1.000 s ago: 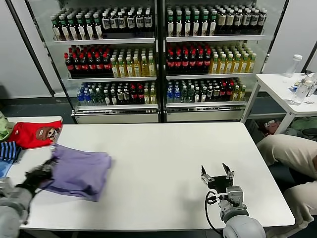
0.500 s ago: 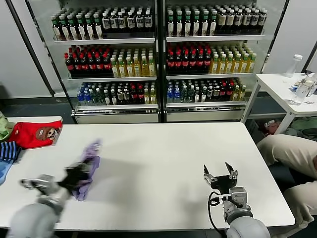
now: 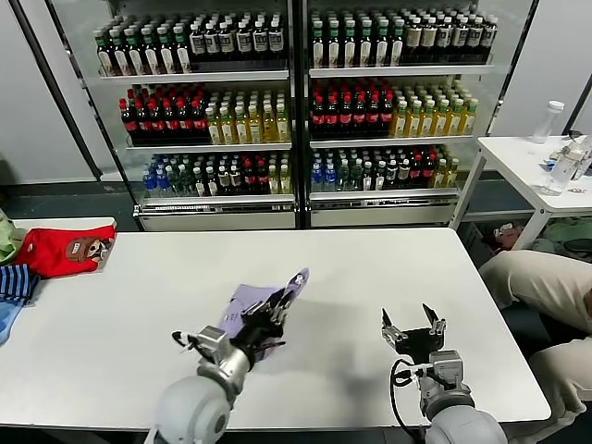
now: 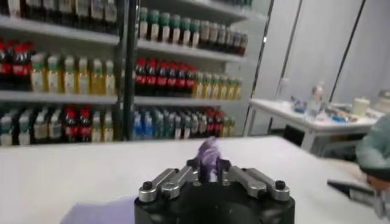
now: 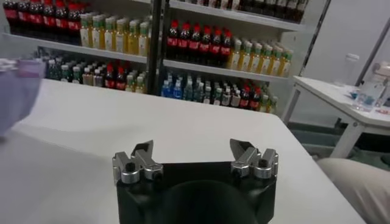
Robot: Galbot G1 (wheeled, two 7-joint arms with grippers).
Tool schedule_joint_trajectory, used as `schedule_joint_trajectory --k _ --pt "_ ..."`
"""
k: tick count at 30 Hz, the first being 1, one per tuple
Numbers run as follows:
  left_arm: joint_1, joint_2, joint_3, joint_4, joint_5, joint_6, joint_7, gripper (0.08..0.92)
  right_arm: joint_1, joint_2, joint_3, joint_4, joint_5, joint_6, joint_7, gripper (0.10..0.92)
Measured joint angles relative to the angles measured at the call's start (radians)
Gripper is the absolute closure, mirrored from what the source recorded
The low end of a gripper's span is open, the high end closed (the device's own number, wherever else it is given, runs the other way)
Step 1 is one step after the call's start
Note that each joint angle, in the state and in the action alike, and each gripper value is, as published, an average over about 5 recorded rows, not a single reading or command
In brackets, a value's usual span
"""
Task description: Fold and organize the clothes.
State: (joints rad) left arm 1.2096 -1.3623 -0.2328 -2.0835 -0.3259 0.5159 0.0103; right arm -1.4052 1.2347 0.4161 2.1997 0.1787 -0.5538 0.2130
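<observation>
Head view: left hand (image 3: 274, 309) grips lavender T-shirt (image 3: 252, 305).

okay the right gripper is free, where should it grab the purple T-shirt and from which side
Probably the free flap of the purple T-shirt that sticks up toward the right gripper. The left gripper pinches the bunched cloth, so that loose edge hangs clear of the table. Come from the shirt's right side, jaws open and level with the flap.
</observation>
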Motion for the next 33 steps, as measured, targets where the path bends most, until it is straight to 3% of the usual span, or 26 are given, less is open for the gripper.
schedule_joint_trajectory --k 6,17,29,33 --pt "-0.031 0.023 -0.016 0.0 0.013 -0.075 -0.004 0.533 0.024 -0.008 0.011 -0.013 0.012 -0.003 -0.001 0.203" --pt "0.026 0.136 -0.234 0.07 0.139 -0.316 0.083 0.215 0.137 0.045 -0.093 -0.1 0.123 -0.018 0.033 0.203" --pt "0.071 0.141 -0.31 0.145 0.192 -0.44 0.104 0.177 0.195 0.111 -0.254 -0.219 0.313 -0.022 0.154 0.204" --pt "0.074 0.138 -0.322 0.157 0.19 -0.457 0.098 0.177 0.205 0.123 -0.278 -0.245 0.364 -0.022 0.189 0.266"
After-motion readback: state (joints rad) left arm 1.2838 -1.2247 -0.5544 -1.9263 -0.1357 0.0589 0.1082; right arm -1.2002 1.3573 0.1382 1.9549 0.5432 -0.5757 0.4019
